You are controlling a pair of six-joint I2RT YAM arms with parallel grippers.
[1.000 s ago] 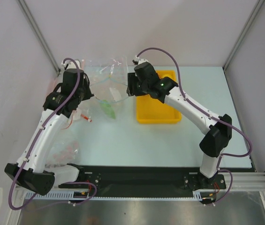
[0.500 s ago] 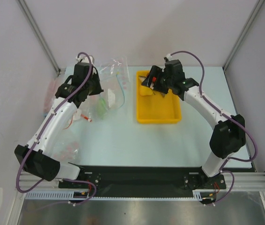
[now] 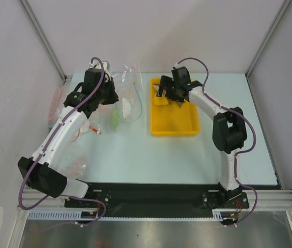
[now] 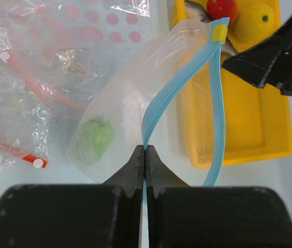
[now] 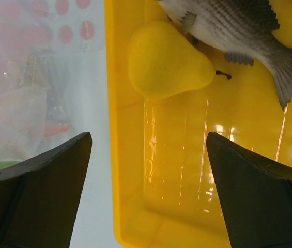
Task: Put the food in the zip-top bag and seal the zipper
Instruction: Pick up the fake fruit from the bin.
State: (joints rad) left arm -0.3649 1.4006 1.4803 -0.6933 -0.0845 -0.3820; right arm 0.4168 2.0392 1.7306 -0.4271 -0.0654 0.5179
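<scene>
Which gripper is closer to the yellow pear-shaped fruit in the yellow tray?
Right. The right gripper hangs open over the yellow tray's side wall, the yellow pear-shaped fruit just ahead. The left gripper is beside the tray, shut on the clear bag's light-blue zipper strip.

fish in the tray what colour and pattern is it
The fish is grey with fine dark stripes, clearest in the right wrist view.

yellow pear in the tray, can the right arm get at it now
Probably yes: the right claw hangs open over the yellow plastic tray, with the yellow toy pear uncovered just ahead. Only the grey toy fish and a red round fruit lie close by.
</scene>
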